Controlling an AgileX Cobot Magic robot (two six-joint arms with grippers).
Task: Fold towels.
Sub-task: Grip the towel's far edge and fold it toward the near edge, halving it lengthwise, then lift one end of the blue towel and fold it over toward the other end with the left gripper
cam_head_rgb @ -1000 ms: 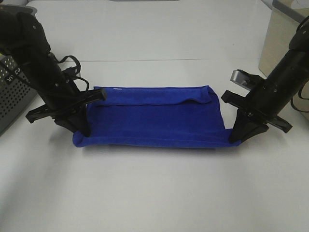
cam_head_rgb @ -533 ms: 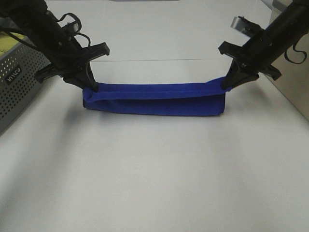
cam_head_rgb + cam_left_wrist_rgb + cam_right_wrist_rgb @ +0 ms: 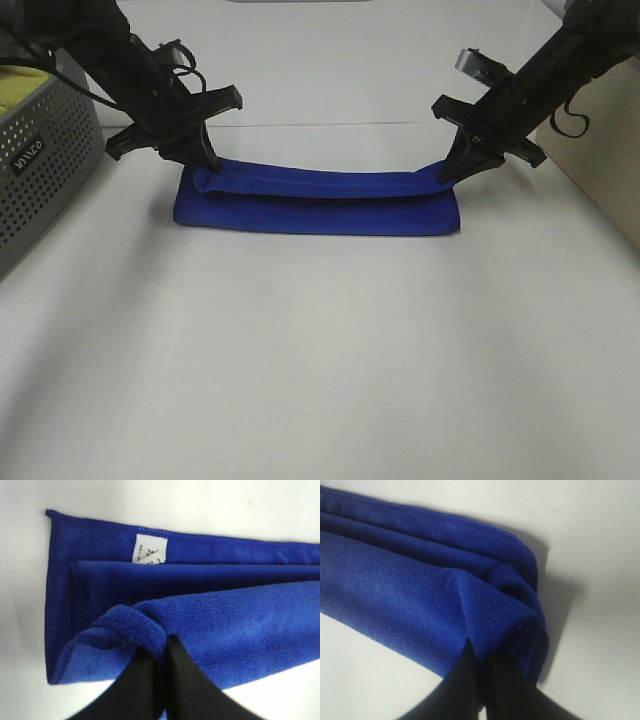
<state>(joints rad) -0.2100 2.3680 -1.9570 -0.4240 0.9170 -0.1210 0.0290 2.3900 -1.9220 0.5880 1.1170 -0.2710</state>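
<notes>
To fold well, both arms should carry the pinched edge level and in step, taut between them, and lay it square on the layers beneath. The towel (image 3: 315,205) lies as a narrow band on the table (image 3: 320,360). The left gripper (image 3: 205,170) and right gripper (image 3: 447,172) each pinch one end, seemingly a doubled edge.

Found royal-blue towel (image 3: 315,205) folded into a narrow strip on white table (image 3: 320,360). Noted left gripper (image 3: 205,166) clamped on its left end, right gripper (image 3: 447,172) on its right end. Recorded grey perforated basket (image 3: 45,170) at left edge.
</notes>
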